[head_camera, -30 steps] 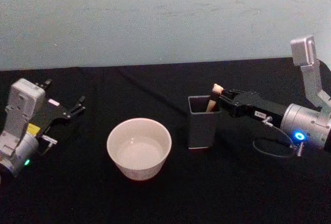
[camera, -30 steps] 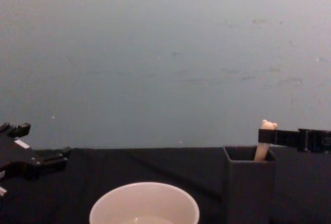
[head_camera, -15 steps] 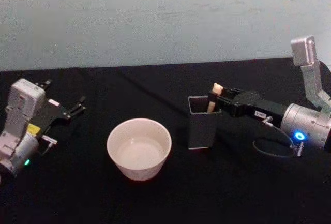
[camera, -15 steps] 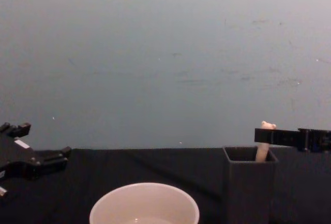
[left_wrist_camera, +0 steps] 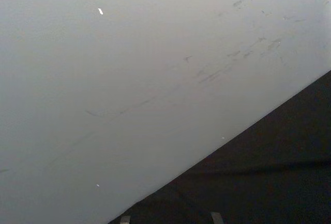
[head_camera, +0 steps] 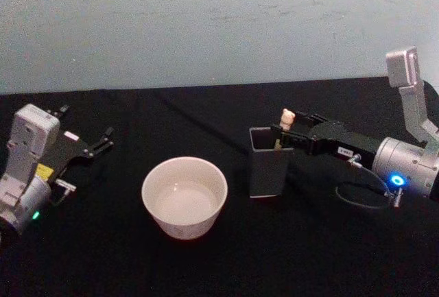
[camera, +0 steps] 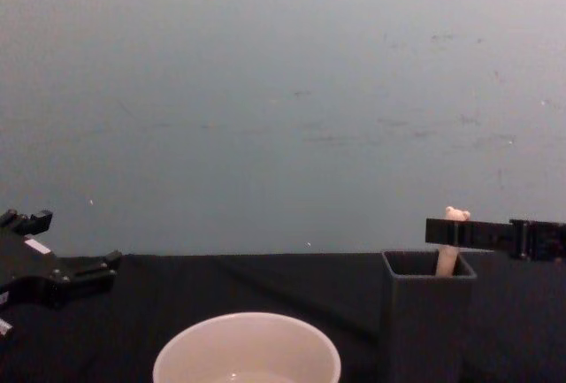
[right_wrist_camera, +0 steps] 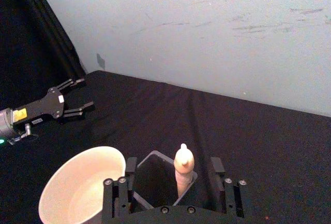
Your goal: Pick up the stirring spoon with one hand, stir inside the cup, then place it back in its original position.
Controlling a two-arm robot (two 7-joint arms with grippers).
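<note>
Spoon time: my right gripper (right_wrist_camera: pixel 176 182) hovered over the dark holder (head_camera: pixel 269 170), fingers spread on either side of the stirring spoon (right_wrist_camera: pixel 183 169), whose bear-topped handle stood upright between them, just released. Beyond the holder from that gripper sat the cream cup (head_camera: pixel 184 196). Well past it, my left gripper (head_camera: pixel 103 140) waited, fingers apart.

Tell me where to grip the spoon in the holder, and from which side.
Grip the beige handle of the spoon just below the bear head, coming in level from the robot's right, over the rim of the holder. Only that upright stub shows above the holder; its walls hide everything lower. The right gripper already has an open finger on each side of it. The left gripper sits idle at far left.
</note>
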